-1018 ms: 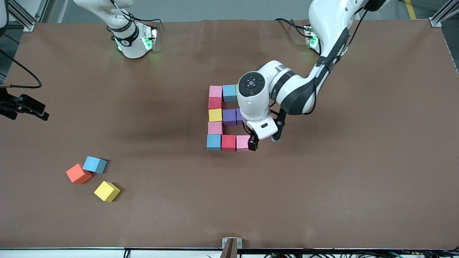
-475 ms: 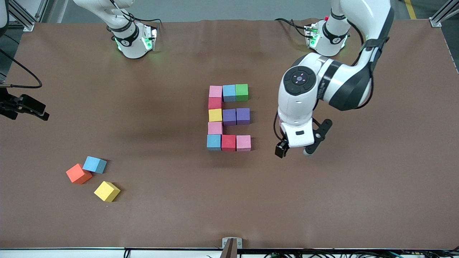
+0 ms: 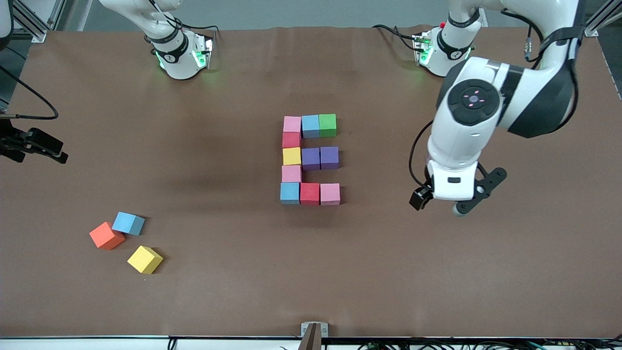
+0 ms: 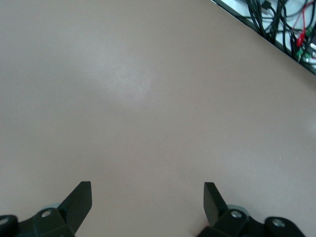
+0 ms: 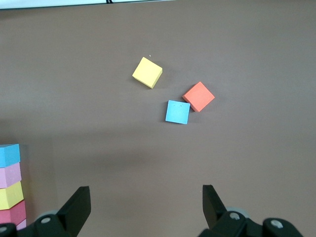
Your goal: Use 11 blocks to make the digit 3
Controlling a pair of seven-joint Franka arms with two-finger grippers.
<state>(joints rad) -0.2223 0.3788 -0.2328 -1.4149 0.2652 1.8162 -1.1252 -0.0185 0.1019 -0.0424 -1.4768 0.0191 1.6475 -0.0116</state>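
Note:
The blocks lie touching in an "E" figure at mid-table. A five-cube column runs pink [image 3: 292,124], red [image 3: 291,140], yellow [image 3: 291,156], pink [image 3: 291,173], light blue [image 3: 289,192]. Rows branch off it: light blue and green [image 3: 327,124], two purple [image 3: 320,158], red and pink [image 3: 330,193]. My left gripper [image 3: 440,204] hangs open and empty over bare table toward the left arm's end; the left wrist view shows the left gripper [image 4: 147,195] with only mat under it. My right gripper [image 5: 146,197] is open and empty; part of the column [image 5: 10,185] shows at the edge of its view.
Three loose cubes sit near the right arm's end, nearer the front camera: orange [image 3: 106,236], light blue [image 3: 128,223], yellow [image 3: 145,259]. My black right gripper juts in at that end's table edge. Cables [image 4: 276,24] lie past the table edge.
My left gripper has drawn away from the pink cube at the end of the nearest row, toward the left arm's end. The cube stays in the figure.

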